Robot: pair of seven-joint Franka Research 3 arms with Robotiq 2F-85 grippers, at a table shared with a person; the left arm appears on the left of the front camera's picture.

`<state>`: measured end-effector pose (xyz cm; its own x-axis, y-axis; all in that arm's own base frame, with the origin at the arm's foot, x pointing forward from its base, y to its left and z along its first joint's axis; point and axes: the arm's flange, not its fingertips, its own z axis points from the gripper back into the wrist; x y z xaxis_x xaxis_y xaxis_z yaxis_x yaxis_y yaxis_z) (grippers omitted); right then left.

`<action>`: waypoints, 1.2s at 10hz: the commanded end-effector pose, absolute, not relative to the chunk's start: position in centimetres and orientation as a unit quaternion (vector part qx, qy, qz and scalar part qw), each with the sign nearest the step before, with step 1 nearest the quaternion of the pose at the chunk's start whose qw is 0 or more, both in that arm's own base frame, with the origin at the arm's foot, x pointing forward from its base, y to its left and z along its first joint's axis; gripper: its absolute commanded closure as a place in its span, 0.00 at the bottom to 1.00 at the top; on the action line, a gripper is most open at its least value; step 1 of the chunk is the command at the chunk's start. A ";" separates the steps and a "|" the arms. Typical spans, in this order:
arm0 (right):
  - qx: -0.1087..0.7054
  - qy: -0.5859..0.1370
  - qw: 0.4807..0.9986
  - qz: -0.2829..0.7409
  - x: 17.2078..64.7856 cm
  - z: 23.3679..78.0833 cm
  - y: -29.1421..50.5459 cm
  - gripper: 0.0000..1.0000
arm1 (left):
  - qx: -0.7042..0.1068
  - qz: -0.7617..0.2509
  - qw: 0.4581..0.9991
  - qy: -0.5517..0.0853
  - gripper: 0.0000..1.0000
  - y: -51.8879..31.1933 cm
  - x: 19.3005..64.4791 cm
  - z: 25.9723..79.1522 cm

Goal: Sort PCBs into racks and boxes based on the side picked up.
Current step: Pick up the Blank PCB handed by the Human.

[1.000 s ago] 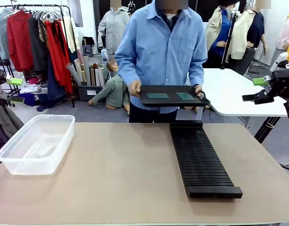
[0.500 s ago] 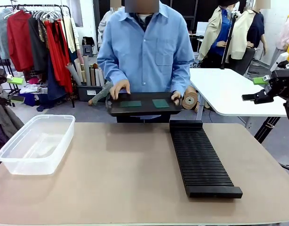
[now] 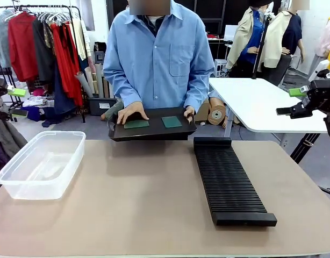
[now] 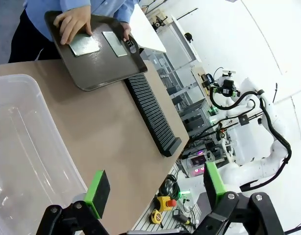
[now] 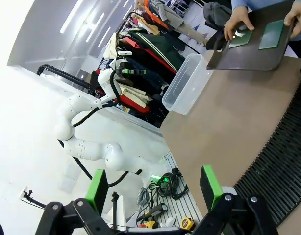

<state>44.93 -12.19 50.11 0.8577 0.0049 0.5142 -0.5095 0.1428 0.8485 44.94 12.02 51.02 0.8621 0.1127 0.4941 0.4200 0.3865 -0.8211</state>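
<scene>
Boards: two thin green rectangular PCBs (image 3: 136, 124) lay flat, side by side, on flat black rimmed tray (image 3: 149, 135) held in person's hands (image 3: 131, 112) at 12 o'clock; long axes unclear. Long black slotted rack (image 3: 229, 183) ran 6-to-12, toward 3 o'clock. Left gripper (image 4: 155, 191) and right gripper (image 5: 154, 188) both gaped wide, empty.

— Light?
— Bright, even, overhead; soft shadows on the surface (image 3: 127, 193) near the tray (image 3: 149, 135).
— Faults?
— Wrist views bow at the edges; sheen on the tray, washed-out white beyond it.
</scene>
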 end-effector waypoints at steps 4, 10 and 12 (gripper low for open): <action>0.630 -0.199 0.729 0.180 44.7 50.2 -12.2 0.00 | -0.549 -0.097 0.794 -0.244 0.00 12.0 44.7 51.0; 0.630 -0.199 0.729 0.180 44.7 50.2 -12.2 0.00 | -0.549 -0.097 0.794 -0.244 0.00 12.0 44.7 51.0; 0.630 -0.199 0.729 0.180 44.7 50.2 -12.2 0.00 | -0.549 -0.097 0.794 -0.244 0.00 12.0 44.7 51.0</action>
<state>44.92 -12.20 50.11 0.8577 0.0047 0.5142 -0.5095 0.1430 0.8485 44.94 12.02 51.02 0.8621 0.1127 0.4940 0.4199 0.3866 -0.8211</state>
